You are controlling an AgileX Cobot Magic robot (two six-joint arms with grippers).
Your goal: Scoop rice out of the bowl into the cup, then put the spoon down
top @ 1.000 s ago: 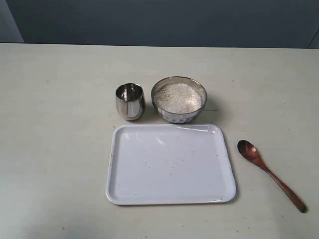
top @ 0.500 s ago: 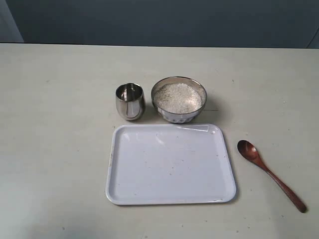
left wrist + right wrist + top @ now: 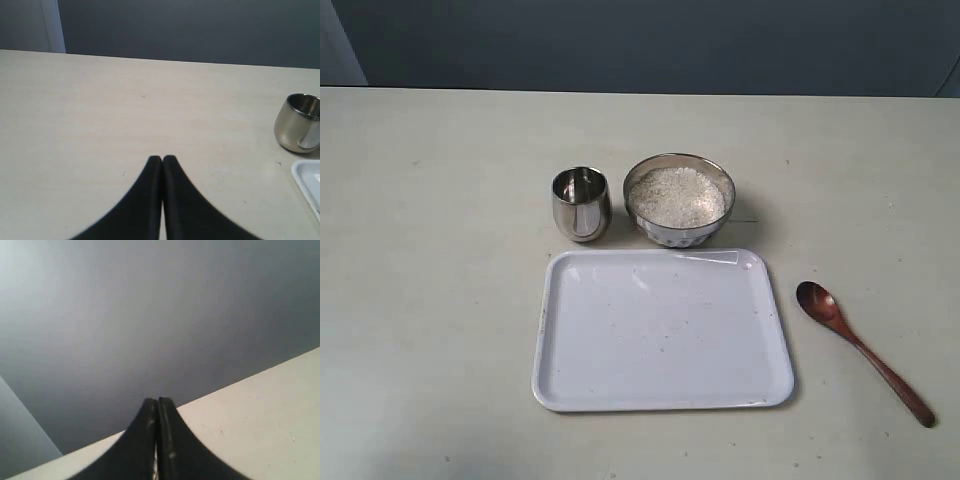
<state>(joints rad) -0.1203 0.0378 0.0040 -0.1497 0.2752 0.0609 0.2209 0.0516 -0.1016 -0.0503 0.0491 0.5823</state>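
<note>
A heap of white rice point(image 3: 677, 196) fills a round steel bowl point(image 3: 680, 237) that sits near the far middle of a pale table point(image 3: 440, 250). Just beside the bowl, on its left in the exterior view, stands a small steel cup point(image 3: 582, 205), upright, with no rice visible inside. In front of both lies a bare white tray point(image 3: 665, 330), its far edge close to them. A dark wooden spoon point(image 3: 868, 354) lies flat on the table to the right of the tray and apart from it, with its oval end toward the bowl and its handle slanting toward the near right corner. Neither arm appears in the exterior view. In the left wrist view the left gripper point(image 3: 162, 159) has its two black fingers pressed together around nothing, hovering above bare table with the cup off to one side. In the right wrist view the right gripper point(image 3: 158, 401) is likewise closed and empty, aimed at a grey wall and a strip of table. Judging from this, the task has not begun and picking up the spoon comes first. The right gripper, which is on the spoon's side, would need to spread its fingers, descend over the slim handle and close across it.
</note>
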